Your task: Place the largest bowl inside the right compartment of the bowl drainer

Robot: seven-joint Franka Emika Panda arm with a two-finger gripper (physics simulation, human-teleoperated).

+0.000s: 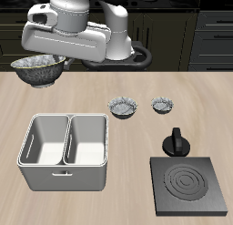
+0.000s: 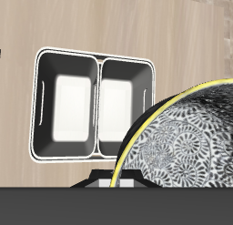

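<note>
Speckled silver-grey inside and dark outside, the largest bowl (image 1: 38, 70) hangs above the table (image 1: 109, 97), held up at the gripper (image 1: 45, 48), whose fingers are clamped on its rim. It is behind the bowl drainer (image 1: 65, 154), not over it. The right compartment (image 1: 41, 142) holds nothing. Two smaller bowls (image 1: 123, 107) stand farther aside, near a stove (image 1: 189, 185).

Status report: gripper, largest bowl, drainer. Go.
Gripper shut on largest bowl, held aloft behind bowl drainer. Right compartment empty. Nothing in the way.
</note>
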